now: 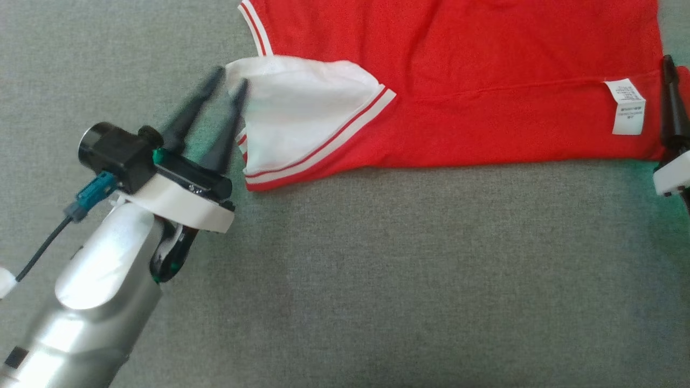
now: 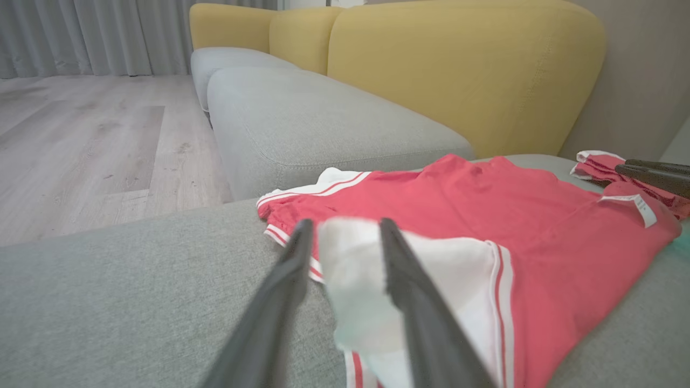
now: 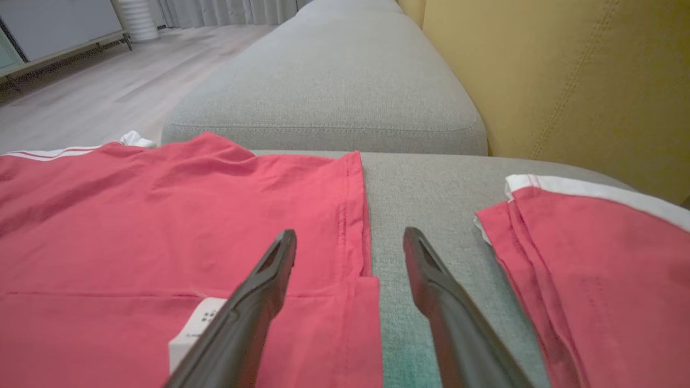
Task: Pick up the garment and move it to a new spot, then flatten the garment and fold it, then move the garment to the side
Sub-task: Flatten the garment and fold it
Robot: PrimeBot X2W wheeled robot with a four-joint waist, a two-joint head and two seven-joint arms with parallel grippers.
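Observation:
The garment is a red shirt with white-striped trim, spread over the grey sofa cushion. Its white sleeve is folded across the red body. My left gripper is at the sleeve's outer corner with its fingers slightly parted. In the left wrist view the left gripper has the loose white corner lying between and beside its fingers, not pinched. My right gripper is at the shirt's right hem. In the right wrist view this gripper stands wide open over the hem edge, holding nothing.
A white care label sticks out near the right hem. A second red-and-white piece of clothing lies just right of the shirt. Yellow backrests and another grey seat lie behind. Wooden floor is beyond the sofa's edge.

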